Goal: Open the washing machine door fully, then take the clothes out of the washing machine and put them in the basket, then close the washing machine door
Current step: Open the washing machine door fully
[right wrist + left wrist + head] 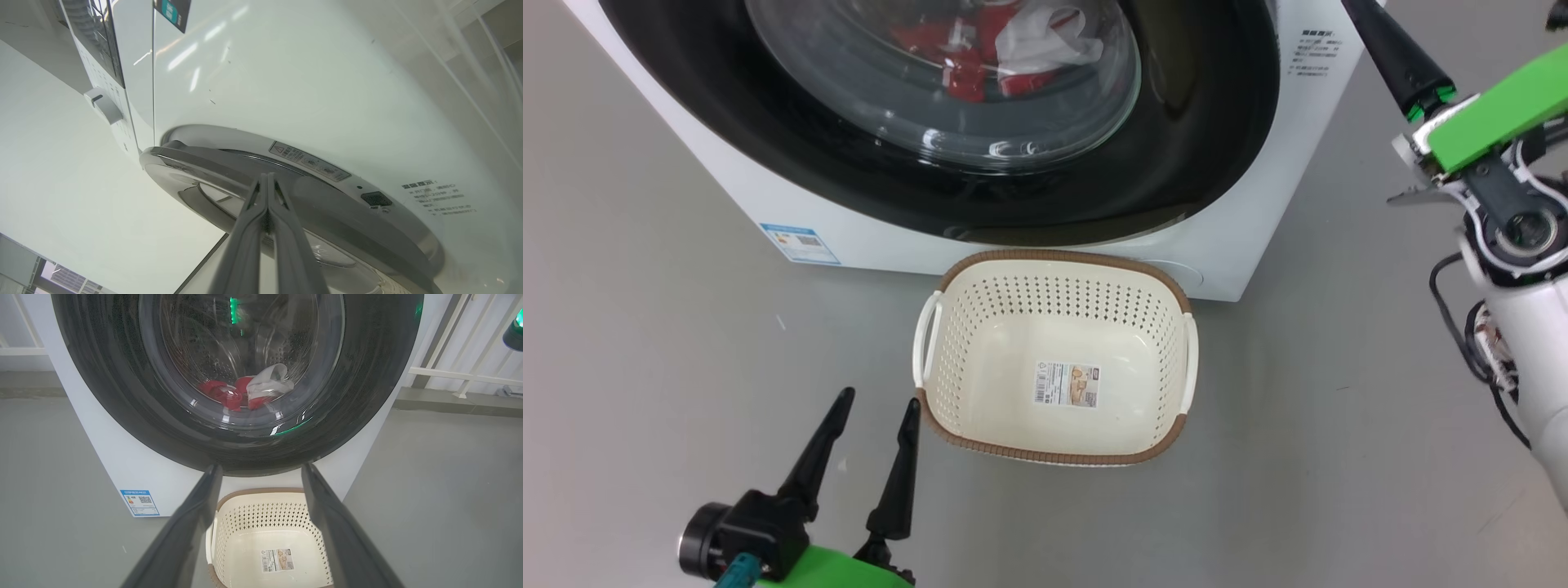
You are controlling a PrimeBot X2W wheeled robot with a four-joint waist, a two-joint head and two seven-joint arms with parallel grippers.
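Note:
The washing machine (768,188) stands ahead with the washing machine door (1217,122) across its front, a glossy black rim around a glass bowl. Red and white clothes (968,57) lie in the drum behind the glass, also seen as clothes (229,394) in the left wrist view. The cream basket (1062,260) sits empty on the floor right below the door. My left gripper (880,398) is open beside the basket's left end, holding nothing. My right gripper (267,176) is shut, its tips at the door's silver edge (196,167); its dark fingers (1396,53) reach up past the machine's right corner.
Grey floor surrounds the machine and basket. A blue label (799,242) marks the machine's lower left front. White railing (461,371) runs behind on the right. My right arm's pale forearm (1535,343) with loose cables hangs at the right edge. A control knob (104,106) sits above the door.

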